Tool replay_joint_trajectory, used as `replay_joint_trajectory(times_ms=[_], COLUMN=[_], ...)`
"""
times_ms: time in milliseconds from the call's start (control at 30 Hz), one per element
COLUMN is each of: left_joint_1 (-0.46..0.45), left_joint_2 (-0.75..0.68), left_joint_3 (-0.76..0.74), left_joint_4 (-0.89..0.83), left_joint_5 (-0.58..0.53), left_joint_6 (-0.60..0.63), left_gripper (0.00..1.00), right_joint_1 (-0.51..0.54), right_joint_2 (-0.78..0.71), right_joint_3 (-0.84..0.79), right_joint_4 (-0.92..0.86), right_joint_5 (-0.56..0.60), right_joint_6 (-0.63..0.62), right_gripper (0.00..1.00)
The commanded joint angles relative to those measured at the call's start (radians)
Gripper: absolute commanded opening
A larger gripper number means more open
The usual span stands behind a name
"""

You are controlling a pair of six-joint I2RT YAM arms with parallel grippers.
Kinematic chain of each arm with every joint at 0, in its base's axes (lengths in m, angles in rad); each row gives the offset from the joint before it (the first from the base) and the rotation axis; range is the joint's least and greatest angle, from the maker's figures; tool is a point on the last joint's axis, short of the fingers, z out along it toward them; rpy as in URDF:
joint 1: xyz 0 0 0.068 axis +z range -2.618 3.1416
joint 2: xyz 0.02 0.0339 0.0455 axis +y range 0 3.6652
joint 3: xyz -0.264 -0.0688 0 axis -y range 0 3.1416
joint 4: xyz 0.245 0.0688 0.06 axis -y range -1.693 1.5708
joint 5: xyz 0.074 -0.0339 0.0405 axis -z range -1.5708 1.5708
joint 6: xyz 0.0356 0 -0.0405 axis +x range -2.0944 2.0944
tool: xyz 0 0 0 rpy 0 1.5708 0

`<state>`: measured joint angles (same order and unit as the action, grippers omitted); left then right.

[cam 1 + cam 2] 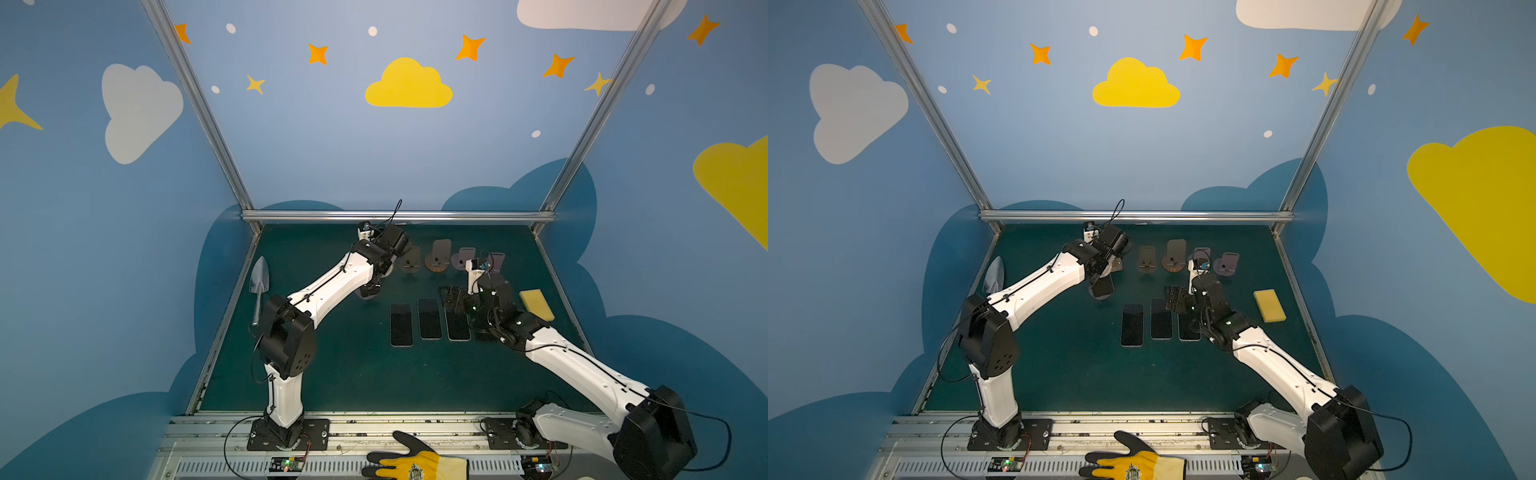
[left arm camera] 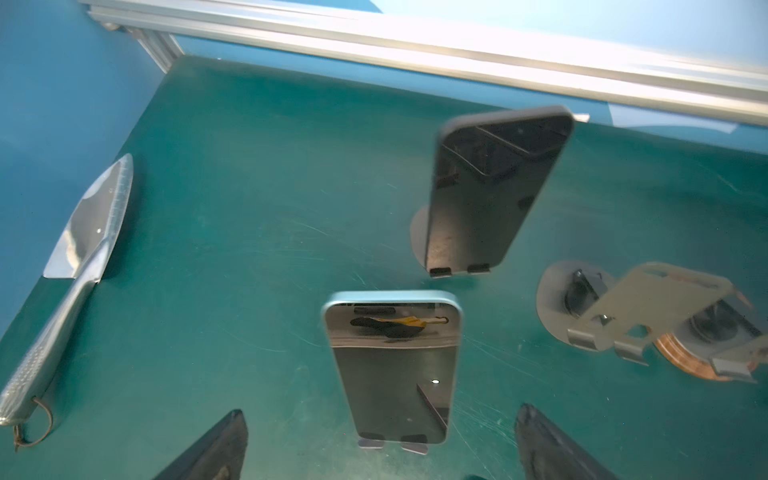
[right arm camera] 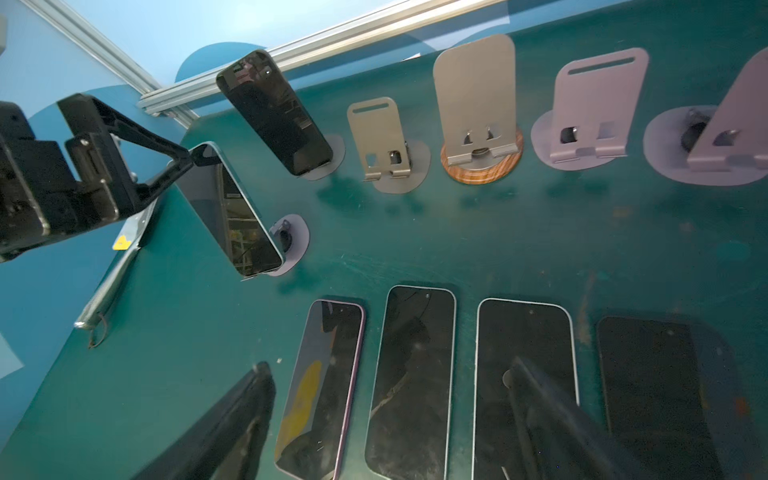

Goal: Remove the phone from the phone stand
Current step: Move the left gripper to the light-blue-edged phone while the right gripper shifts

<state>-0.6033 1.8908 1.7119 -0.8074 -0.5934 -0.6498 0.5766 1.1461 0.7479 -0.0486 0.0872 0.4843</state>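
a lilac phone stand (image 3: 744, 116) runs out of frame. we count six stands, six phones (image 3: 411, 374). left gripper (image 2: 382, 413) and right gripper (image 3: 390, 365) both gape wide.

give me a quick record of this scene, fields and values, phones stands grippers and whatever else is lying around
phones on stands: two, the blue-edged phone and the dark phone farther back
empty stands: four, in a row beside the dark phone
flat phones: four, screens up, side by side
left gripper: open, fingers either side of the blue-edged phone
right gripper: open, holding nothing, over the flat phones
other items: trowel, yellow sponge, glove
task state: blue-edged phone not yet lifted off
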Motion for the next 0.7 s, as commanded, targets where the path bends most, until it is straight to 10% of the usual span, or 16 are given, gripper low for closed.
replay_joint_trajectory(times_ms=[0,667], left_joint_1=[0.024,0.069], left_joint_2=[0.002,0.072], left_joint_3=[-0.014,0.013], left_joint_4=[0.027,0.073], left_joint_5=[0.006,0.098], left_joint_6=[0.004,0.052], left_gripper=[1.00,1.00], right_joint_1=[0.000,0.029], right_joint_2=[0.014,0.064], right_joint_3=[0.012,-0.001], right_joint_4=[0.020,0.021], right_joint_5=[-0.032,0.008], right_joint_6=[0.027,0.059], right_gripper=[0.89,0.88])
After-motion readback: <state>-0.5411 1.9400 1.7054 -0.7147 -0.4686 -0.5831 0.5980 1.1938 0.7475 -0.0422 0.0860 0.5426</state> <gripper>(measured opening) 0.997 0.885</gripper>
